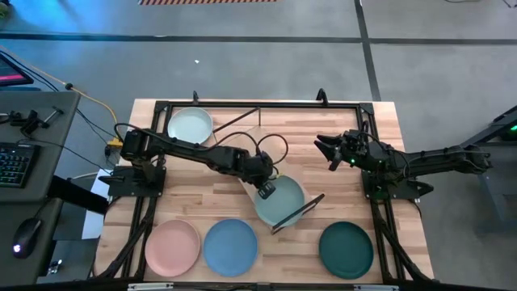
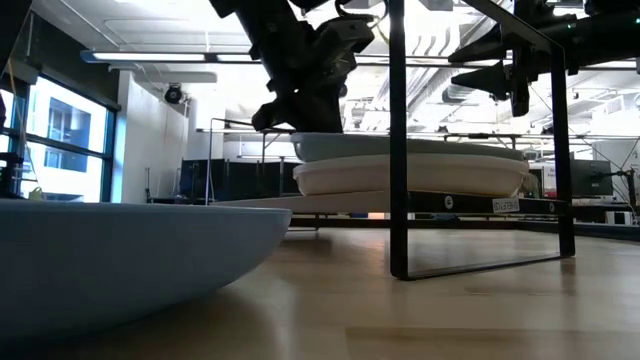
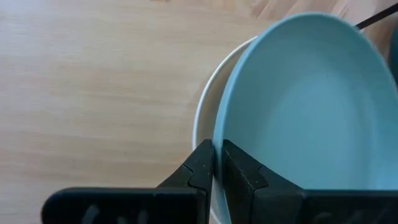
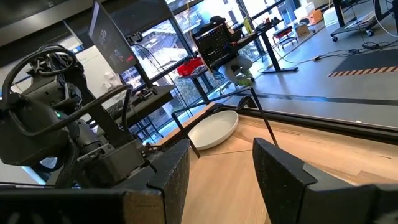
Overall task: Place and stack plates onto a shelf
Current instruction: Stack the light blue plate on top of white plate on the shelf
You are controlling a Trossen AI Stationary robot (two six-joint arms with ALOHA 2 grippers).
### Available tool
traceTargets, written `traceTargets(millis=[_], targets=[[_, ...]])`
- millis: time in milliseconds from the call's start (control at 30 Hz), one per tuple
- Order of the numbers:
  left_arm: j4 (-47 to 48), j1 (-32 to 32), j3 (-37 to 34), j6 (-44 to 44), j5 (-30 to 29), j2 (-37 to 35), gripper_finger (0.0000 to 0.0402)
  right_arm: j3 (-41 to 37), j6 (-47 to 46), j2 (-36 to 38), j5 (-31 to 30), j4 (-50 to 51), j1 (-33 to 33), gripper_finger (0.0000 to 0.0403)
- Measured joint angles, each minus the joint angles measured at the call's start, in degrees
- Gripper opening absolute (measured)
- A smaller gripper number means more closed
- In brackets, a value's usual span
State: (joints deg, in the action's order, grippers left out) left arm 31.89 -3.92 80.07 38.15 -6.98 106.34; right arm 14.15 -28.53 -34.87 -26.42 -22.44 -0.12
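My left gripper [image 1: 265, 190] [image 3: 215, 169] is shut on the sage green plate [image 1: 283, 202] [image 2: 400, 146]. That plate sits over the white plate [image 2: 410, 176] [image 3: 203, 118] on the shelf [image 2: 450, 203], whose dark frame rod [image 1: 300, 211] shows by the plates. The pale mint plate [image 1: 190, 125] [image 4: 214, 127] lies flat at the table's far left. The pink [image 1: 172, 246], light blue [image 1: 230, 247] [image 2: 120, 260] and dark teal [image 1: 346, 249] plates lie along the near edge. My right gripper [image 1: 331, 150] [image 4: 221, 168] hangs open in the air at the far right. My left gripper pinches the sage green plate's rim [image 3: 219, 134] on the side toward the table's left, one finger [image 3: 239, 171] inside the plate and one [image 3: 200, 171] outside. The fingers come from above, slanting in from the left. The plate lies nearly level over the white plate; whether it rests on it I cannot tell.
A dark metal frame [image 1: 258, 105] runs around the tabletop's edges. The shelf's upright rods [image 2: 398, 140] [image 2: 562, 130] stand beside the stacked plates. Bare wood lies between the shelf and the near row of plates. A keyboard and mouse sit on a desk [image 1: 24, 153] left of the table.
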Motion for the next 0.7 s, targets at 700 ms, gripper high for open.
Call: traceTargets(millis=[700], targets=[[-2.2,1.0,-0.1,-2.4,5.1,-1.2,0.0049,0.0,0.0,0.0,0.0,0.0,0.0,0.0157]])
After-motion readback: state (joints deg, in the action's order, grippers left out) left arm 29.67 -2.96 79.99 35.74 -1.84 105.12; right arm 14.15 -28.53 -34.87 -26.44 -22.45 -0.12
